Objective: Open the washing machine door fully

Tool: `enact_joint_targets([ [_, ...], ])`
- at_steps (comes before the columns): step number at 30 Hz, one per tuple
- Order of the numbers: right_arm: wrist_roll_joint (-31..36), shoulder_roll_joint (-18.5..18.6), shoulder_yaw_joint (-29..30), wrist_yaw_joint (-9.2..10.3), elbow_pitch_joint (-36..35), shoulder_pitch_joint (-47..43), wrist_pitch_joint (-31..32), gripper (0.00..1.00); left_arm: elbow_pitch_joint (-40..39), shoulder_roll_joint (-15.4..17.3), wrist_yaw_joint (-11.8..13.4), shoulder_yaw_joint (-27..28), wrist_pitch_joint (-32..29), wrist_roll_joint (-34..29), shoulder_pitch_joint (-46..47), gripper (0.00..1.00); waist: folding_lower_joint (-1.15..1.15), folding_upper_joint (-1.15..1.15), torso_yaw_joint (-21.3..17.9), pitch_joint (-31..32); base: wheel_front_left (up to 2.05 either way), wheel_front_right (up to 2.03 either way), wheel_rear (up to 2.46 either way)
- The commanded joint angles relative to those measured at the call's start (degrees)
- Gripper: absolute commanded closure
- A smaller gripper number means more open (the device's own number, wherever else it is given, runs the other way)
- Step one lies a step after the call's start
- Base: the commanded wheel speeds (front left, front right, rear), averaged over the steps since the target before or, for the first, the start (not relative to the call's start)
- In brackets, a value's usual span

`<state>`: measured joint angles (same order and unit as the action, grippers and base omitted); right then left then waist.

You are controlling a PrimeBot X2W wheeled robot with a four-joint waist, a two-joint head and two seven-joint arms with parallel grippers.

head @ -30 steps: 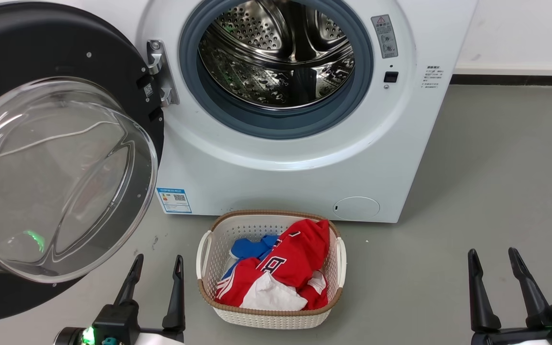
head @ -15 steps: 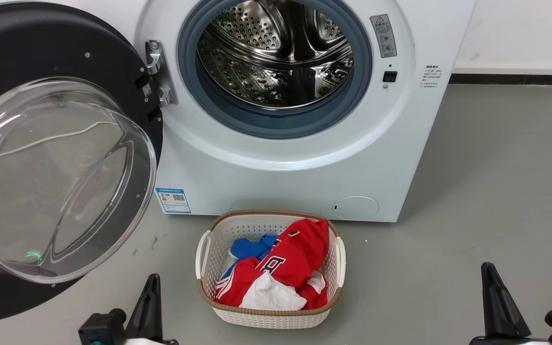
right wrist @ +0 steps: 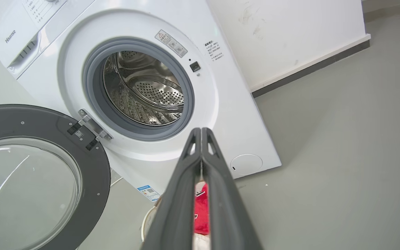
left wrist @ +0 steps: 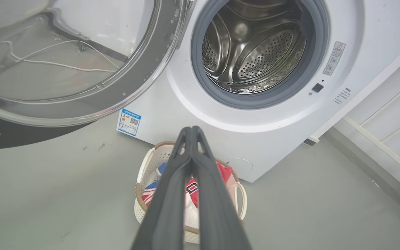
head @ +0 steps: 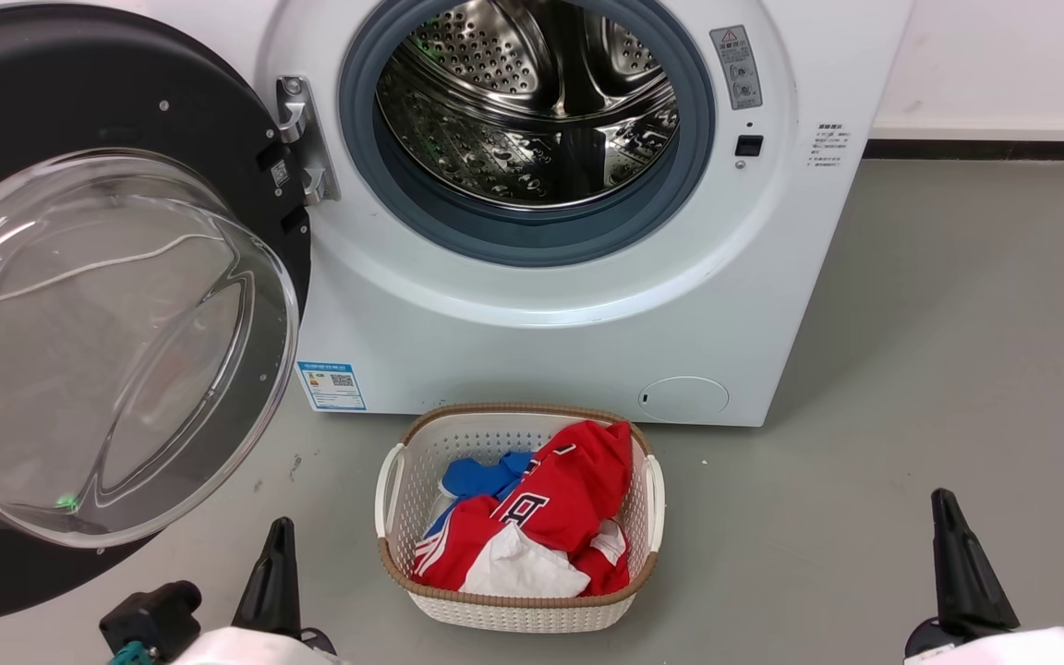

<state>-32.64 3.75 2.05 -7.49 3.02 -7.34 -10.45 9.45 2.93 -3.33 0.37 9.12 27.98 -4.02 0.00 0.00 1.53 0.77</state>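
Observation:
The washing machine door [head: 107,102], a black disc with a bulging clear glass bowl [head: 116,342], stands swung wide to the left of the white machine [head: 532,314] on its hinge [head: 296,139]. The steel drum [head: 532,102] lies exposed behind its grey seal. My left gripper [head: 280,528] is low at the front, below the door's edge and apart from it, shut on nothing. My right gripper [head: 942,501] sits low at the far right, also shut and empty. The left wrist view shows the closed left gripper [left wrist: 190,129] and the door [left wrist: 12,135]; the right wrist view shows the right gripper [right wrist: 201,130] and the door [right wrist: 47,125].
A white laundry basket [head: 458,443] with red, blue and white clothes [head: 550,508] stands on the grey floor in front of the machine, between my arms. A small round filter cover [head: 683,399] sits low on the machine's front. A white wall with a dark skirting [head: 994,148] runs behind at right.
Both grippers have gone from open to shut and have drawn back toward the bottom edge of the head view. The door and the basket have stayed put.

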Motion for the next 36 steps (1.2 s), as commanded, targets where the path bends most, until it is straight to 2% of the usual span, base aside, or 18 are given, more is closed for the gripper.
enact_joint_targets([
  [1,-1.77,0.54,-0.03,-0.01,-0.41,1.6,0.38,1.0,-0.58,0.07,-0.21,0.31,-0.42,1.75,1.78,1.0,0.0,0.0,-0.01,-0.01,0.0,0.0,0.0],
  [14,-14.22,0.92,0.02,-0.01,1.79,4.05,3.0,1.0,0.42,0.05,-1.05,1.5,-3.49,14.37,3.59,1.0,0.0,0.0,-0.22,-0.14,0.0,0.0,0.0],
  [36,-30.11,1.16,0.45,-0.01,4.78,7.26,6.81,1.0,1.79,0.03,-2.15,3.11,-7.55,30.88,6.0,1.0,0.0,0.0,-0.55,-0.34,0.0,0.0,0.0],
])
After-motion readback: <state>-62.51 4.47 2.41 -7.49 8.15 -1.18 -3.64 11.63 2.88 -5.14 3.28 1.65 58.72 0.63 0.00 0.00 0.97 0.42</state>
